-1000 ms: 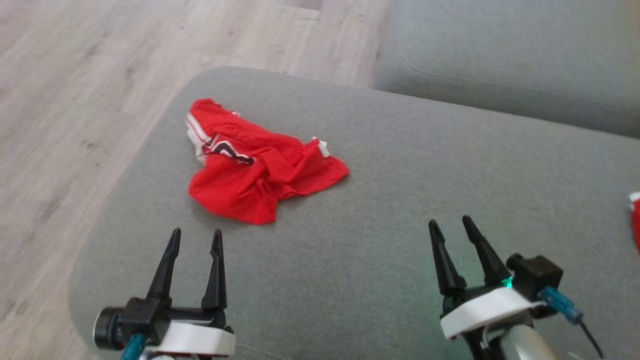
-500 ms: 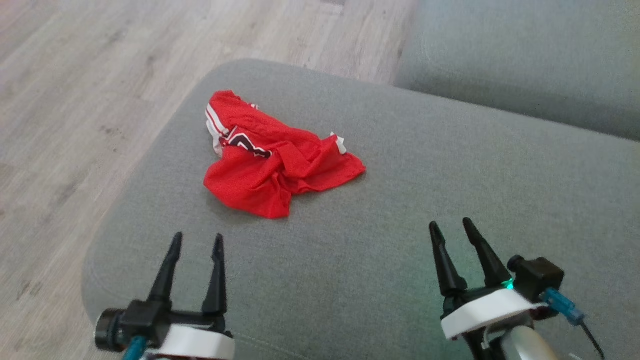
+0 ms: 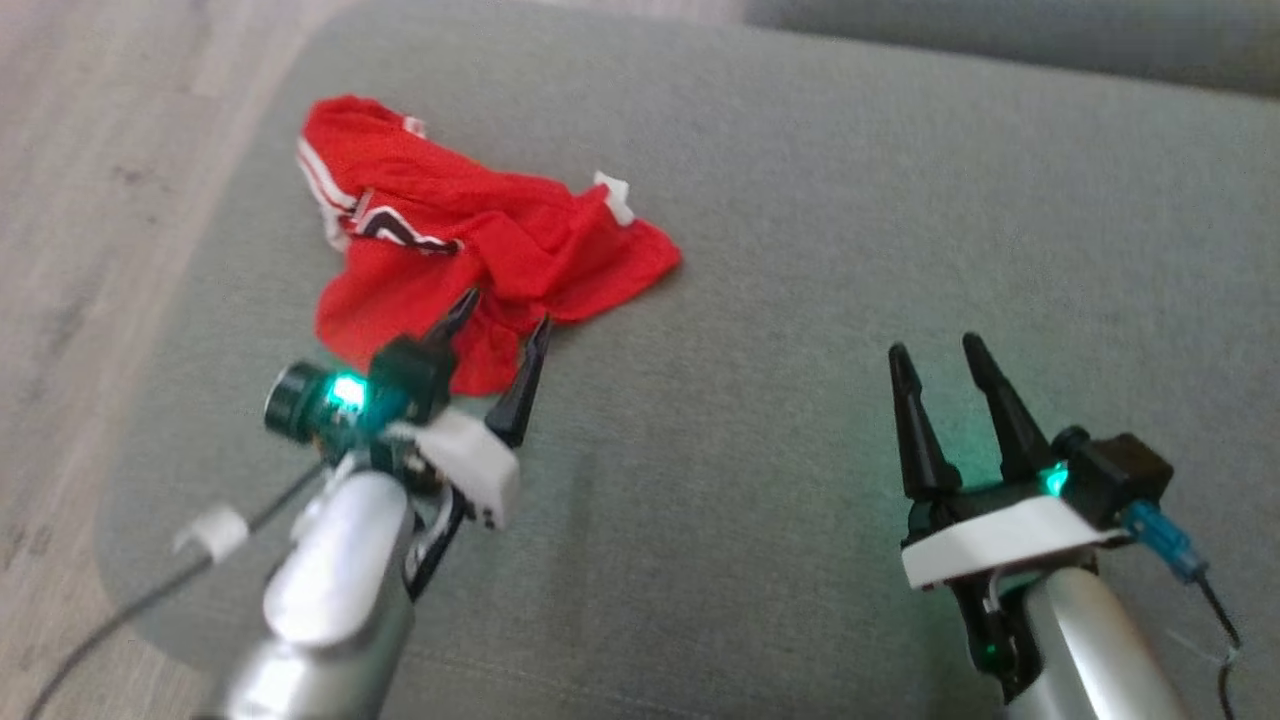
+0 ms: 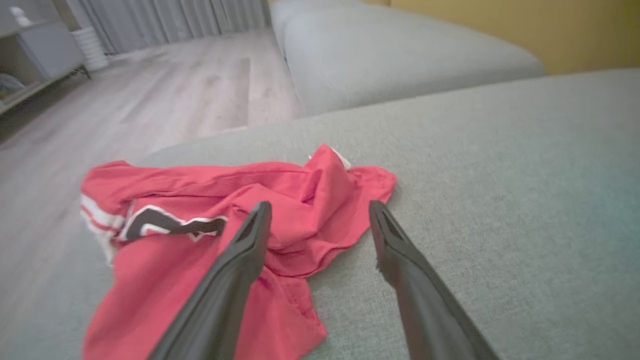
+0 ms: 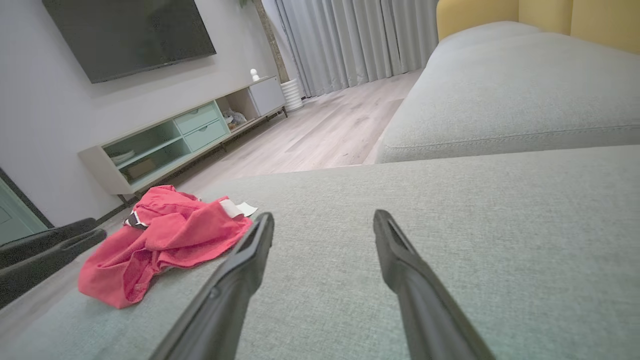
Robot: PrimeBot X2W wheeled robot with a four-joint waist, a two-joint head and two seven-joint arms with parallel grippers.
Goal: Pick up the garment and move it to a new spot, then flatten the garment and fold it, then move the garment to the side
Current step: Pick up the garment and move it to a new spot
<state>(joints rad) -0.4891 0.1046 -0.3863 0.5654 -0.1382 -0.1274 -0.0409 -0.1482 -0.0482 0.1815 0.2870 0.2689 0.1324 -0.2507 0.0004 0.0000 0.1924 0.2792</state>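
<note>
Crumpled garment (long axis crosswise)

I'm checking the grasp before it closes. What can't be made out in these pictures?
Head view: whether the left gripper touches the garment; motion blur smears it.
Left wrist view: the garment's print, crumpled into folds.
Left wrist view: the garment's near edge, behind a finger and the bottom edge.

- A grey cushion spreads wide across the near scene.
- A second grey cushion lies beyond it.
- Pale wood floor runs along the left.
- A dark television hangs above a low cabinet.
</note>
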